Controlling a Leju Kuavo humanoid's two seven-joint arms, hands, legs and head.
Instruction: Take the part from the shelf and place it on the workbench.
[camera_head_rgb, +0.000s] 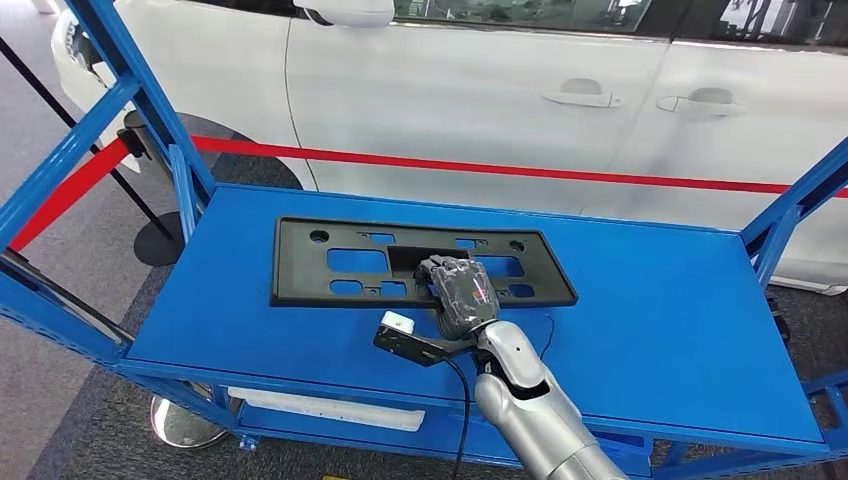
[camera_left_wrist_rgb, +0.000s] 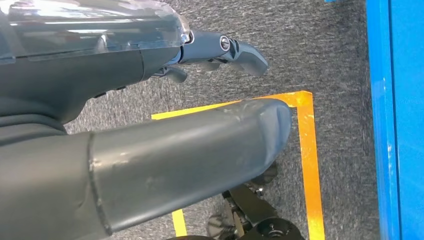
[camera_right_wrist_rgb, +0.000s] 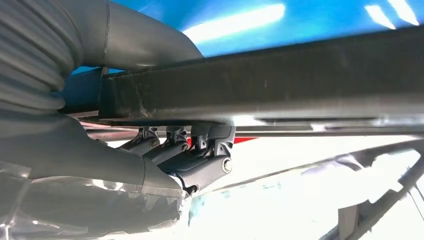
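The part is a flat black plastic plate with several cut-outs, lying on the blue shelf top. My right hand reaches over its near edge at the middle. In the right wrist view the part's edge runs between the thumb on the shelf side and the fingers on the other face, so the hand grips it. My left hand hangs over the carpet beside the shelf with its fingers apart and holds nothing.
Blue frame posts rise at the shelf's left and right ends. A white car stands behind a red belt barrier. A white slab lies on the lower level. Yellow floor tape marks the carpet.
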